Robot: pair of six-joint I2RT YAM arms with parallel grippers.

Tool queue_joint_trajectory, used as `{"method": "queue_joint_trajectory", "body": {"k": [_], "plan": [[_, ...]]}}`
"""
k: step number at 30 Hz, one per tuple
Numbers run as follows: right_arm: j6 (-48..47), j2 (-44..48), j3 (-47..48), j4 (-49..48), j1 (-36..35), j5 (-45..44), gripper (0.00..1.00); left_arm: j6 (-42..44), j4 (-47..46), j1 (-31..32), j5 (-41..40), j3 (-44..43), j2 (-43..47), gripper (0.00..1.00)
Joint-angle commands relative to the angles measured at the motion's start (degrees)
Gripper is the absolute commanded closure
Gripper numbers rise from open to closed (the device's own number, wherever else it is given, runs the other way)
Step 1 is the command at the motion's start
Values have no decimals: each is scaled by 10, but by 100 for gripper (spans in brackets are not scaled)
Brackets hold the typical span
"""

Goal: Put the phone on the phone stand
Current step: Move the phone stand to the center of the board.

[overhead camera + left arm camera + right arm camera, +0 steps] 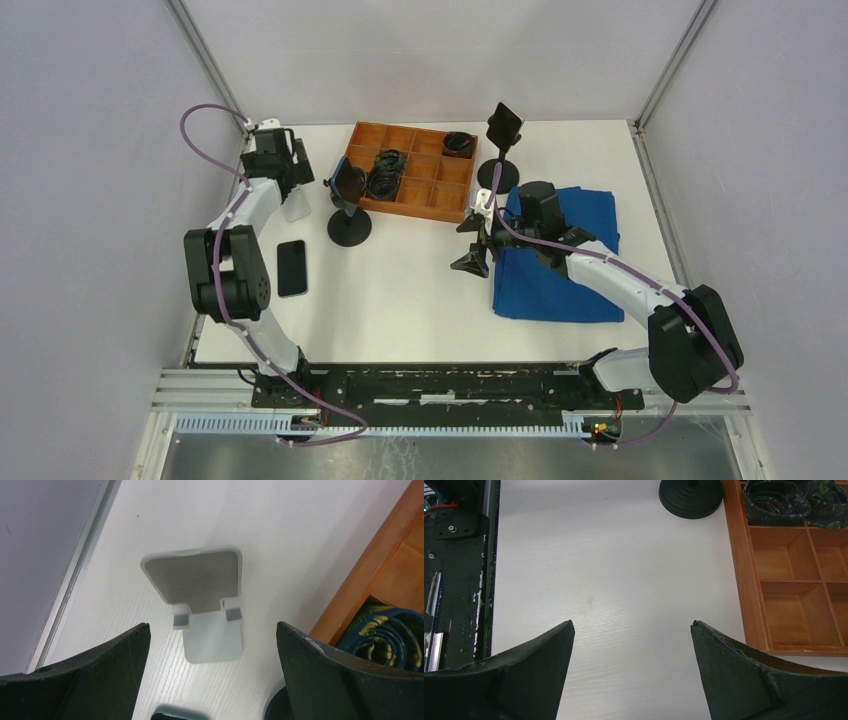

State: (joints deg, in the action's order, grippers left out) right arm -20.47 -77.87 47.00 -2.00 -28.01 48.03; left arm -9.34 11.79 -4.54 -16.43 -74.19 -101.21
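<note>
I work over a white table (420, 290) walled in on three sides. A blue cloth (560, 285) is spread on its right half, and a wooden compartment tray (410, 211) sits far of centre with coiled bands in some cells. Both arms are reached out. The left gripper (212, 628) hangs at the far left with its claw fully released and nothing between the fingers. The right gripper (632, 624) points at bare tabletop mid-table, just left of the cloth, equally spread and empty. A black round-based holder (349, 226) stands just near of the tray's left end and a second one (503, 135) stands beyond its right end. The small white phone stand (197, 580) lies directly below the left claw, its padded back tilted up and two little lips at its foot. I take it to be the target. The phone (291, 267), a dark slab, lies flat at the left, near of that stand and beside the left arm's elbow, touching neither gripper. I expect it to be rigid, fairly light, smooth-faced and breakable, and with it lying flat there is little height to catch. I would pinch it across its long edges, near the middle, firmly enough that it does not slide out.
</note>
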Motion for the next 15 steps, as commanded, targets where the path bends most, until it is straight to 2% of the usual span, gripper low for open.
{"method": "queue_joint_trajectory", "body": {"k": [1, 9, 15], "plan": [[-9, 3, 7, -6, 0, 13, 6, -25, 14, -5, -35, -53, -39, 0], [-11, -1, 10, -2, 0, 15, 6, -32, -3, -23, -30, -61, -59, 0], [-12, -1, 12, 1, 0, 13, 6, -34, -2, -37, 23, -87, -97, 8]]}}
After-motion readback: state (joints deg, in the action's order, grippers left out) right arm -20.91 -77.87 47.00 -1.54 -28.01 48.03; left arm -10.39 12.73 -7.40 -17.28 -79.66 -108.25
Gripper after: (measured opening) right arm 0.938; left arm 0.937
